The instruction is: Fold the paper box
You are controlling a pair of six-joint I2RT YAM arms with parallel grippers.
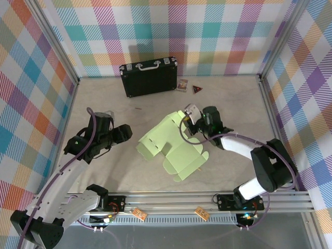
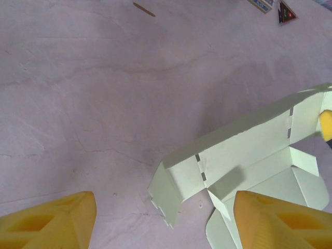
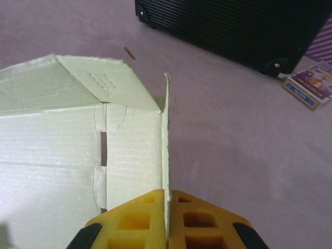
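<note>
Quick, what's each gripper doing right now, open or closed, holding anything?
Left gripper: open, holding nothing.
Right gripper: closed on an upright edge of the paper box.

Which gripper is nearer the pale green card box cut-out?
Right. The right gripper is shut on a raised flap of the pale green card cut-out; the left gripper hangs open beside its left end.
</note>
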